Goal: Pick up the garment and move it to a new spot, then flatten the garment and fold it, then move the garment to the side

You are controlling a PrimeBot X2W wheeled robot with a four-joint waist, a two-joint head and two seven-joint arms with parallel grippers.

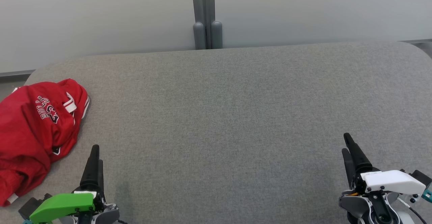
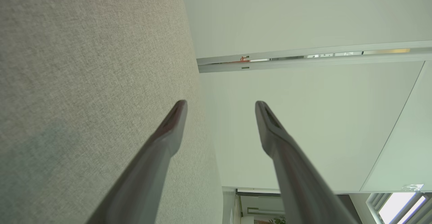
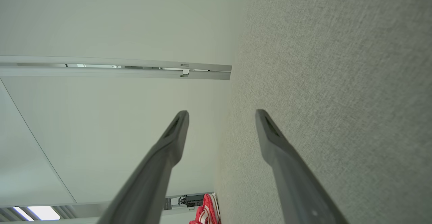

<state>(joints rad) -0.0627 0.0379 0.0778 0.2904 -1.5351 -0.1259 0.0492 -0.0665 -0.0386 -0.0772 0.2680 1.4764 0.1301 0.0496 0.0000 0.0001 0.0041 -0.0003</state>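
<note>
**Pre-grasp: both grippers empty, garment untouched at left edge**

Near edge first. Left gripper sits near left with a green-capped wrist, pointing away over the tabletop. In the left wrist view the jaws are spread wide with nothing between them. One finger is seen against the grey cloth, the other against the pale wall. No contact that I can see.

Right gripper sits near right with a white-capped wrist. Same story in the right wrist view: jaws wide, empty, apparently off the surface.

Garment is a red jersey with white trim and lettering, crumpled in a heap at the left edge of the tabletop. It lies just left of the left gripper and runs from near to mid depth. It touches neither gripper and is well apart from the right one. Part of it leaves the frame on the left, so I can't tell whether it hangs over the edge.

Further out, from centre to right, it's plain grey fabric. That looks like the obvious new spot.

Far side: a pale wall with a grey post behind the far edge.

Read: step one, the pick-up, is not yet begun. The left arm is the natural one for it. It needs to swing left, drop onto the heap, pinch a raised fold, lift clear and carry it toward centre. The right arm can join in for flattening.

Risk: pinching several layers at once, so it lands as bunched as it is now.
</note>
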